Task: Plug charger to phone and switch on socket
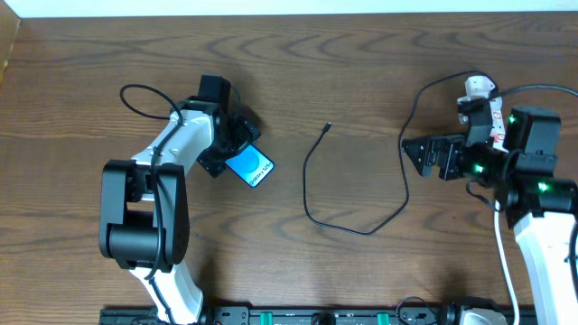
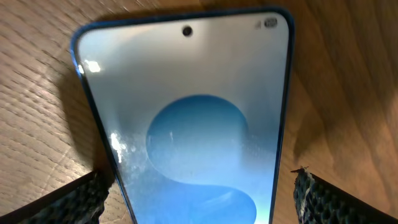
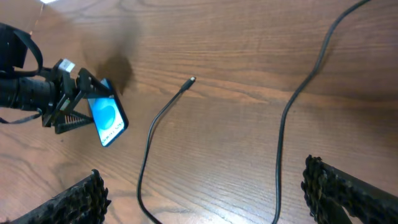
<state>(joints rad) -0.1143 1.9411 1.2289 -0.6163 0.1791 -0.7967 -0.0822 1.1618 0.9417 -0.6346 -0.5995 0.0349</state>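
Observation:
The phone point(image 1: 250, 166) lies flat on the wooden table, its blue screen up. My left gripper point(image 1: 233, 152) is open and straddles its near end. In the left wrist view the phone point(image 2: 186, 106) fills the frame, with a small gap between its edges and each finger of the gripper point(image 2: 199, 199). The charger cable point(image 1: 312, 212) loops across the middle of the table, and its connector tip point(image 1: 328, 126) lies free. The white plug point(image 1: 479, 88) sits at the socket point(image 1: 495, 122), mostly hidden by my right arm. My right gripper point(image 1: 417, 155) is wide open and empty over the cable point(image 3: 283, 137).
The right wrist view shows the connector tip point(image 3: 189, 81), the phone point(image 3: 107, 118) and the left gripper point(image 3: 65, 106) beyond it. Bare wood lies between phone and cable. A black rail point(image 1: 316, 316) runs along the front edge.

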